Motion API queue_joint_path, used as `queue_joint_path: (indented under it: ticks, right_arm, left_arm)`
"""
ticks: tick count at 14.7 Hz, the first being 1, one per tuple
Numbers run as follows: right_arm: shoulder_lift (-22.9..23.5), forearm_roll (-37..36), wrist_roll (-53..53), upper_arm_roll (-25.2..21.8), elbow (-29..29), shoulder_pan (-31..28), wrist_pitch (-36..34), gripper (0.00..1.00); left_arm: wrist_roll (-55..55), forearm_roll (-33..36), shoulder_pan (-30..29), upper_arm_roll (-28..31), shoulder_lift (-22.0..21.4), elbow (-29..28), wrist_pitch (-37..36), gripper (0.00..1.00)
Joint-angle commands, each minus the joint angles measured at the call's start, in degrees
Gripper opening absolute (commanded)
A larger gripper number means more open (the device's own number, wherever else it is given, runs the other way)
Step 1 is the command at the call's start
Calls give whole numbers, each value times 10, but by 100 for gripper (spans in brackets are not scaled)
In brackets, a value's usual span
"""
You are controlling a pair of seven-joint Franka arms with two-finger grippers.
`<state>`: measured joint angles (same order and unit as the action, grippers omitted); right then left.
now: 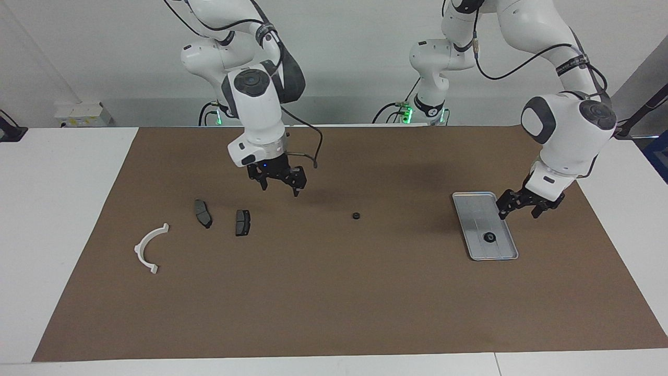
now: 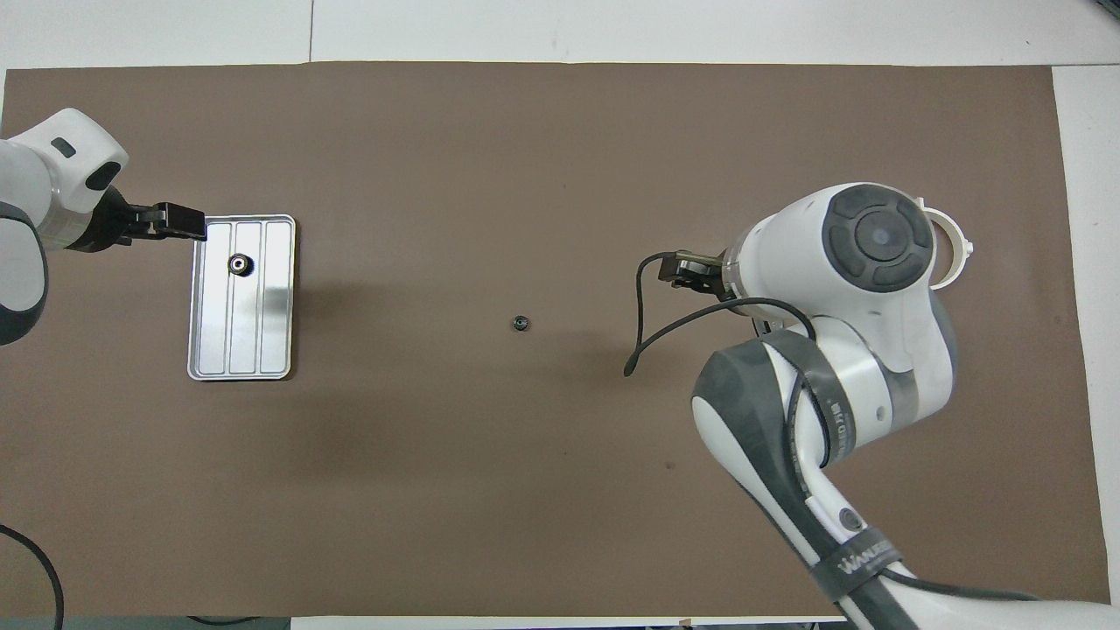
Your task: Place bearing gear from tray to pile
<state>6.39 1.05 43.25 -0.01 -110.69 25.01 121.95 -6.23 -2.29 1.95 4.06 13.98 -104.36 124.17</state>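
Note:
The silver ridged tray (image 1: 477,209) lies toward the left arm's end of the table, also in the overhead view (image 2: 262,324). A small black bearing gear (image 1: 489,237) sits in it, in the part farther from the robots (image 2: 238,263). The pile lies toward the right arm's end: a white arc (image 1: 150,246) and two dark pads (image 1: 202,213) (image 1: 242,222). My left gripper (image 1: 519,211) is open and empty, well above the table beside the tray's edge (image 2: 175,221). My right gripper (image 1: 281,189) is open and empty, over bare mat between the pads and the table's middle (image 2: 687,267).
A second small black ring-shaped part (image 1: 356,215) lies alone on the brown mat (image 1: 334,292) near the table's middle, also in the overhead view (image 2: 520,324). In the overhead view the right arm hides the pads and part of the arc (image 2: 961,251).

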Motion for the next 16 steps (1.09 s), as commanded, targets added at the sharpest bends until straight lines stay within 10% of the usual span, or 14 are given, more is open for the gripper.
queue_joint_path:
  ticks: [1,16]
  right_arm:
    - [7,2,45,-2,12,33,-9,100]
    - [214,-53,182,-3,242,124,-80,100]
  left_arm:
    - [-13,-10,0,-5,27,-23,54,100]
    - [-14,-10,14,-5,50,-113,179,100]
